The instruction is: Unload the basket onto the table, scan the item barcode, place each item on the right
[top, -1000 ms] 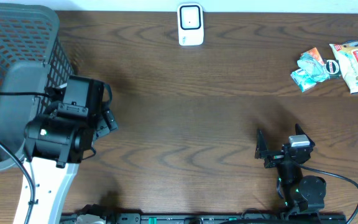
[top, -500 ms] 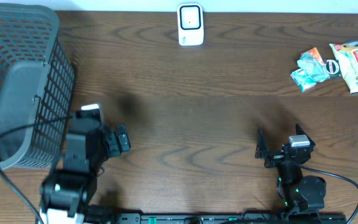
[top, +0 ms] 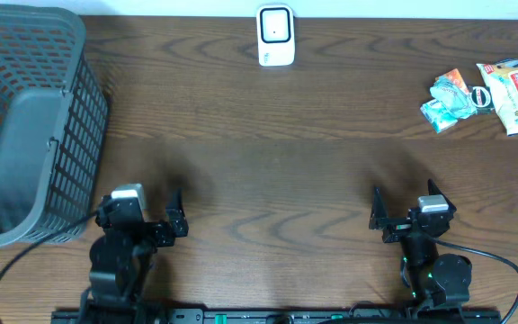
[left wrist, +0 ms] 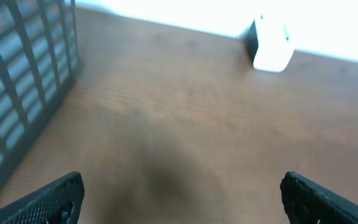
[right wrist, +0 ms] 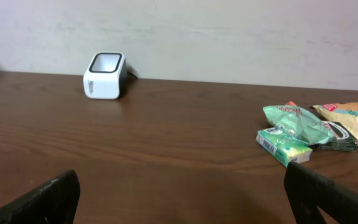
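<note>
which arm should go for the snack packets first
Right, likely: the snack packets lie far right, on the side of the open right gripper; the left gripper sits across by the basket.

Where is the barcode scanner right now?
Overhead, the scanner stands mid-table at the far edge, between the grey basket on the left and the snack packets on the right.
</note>
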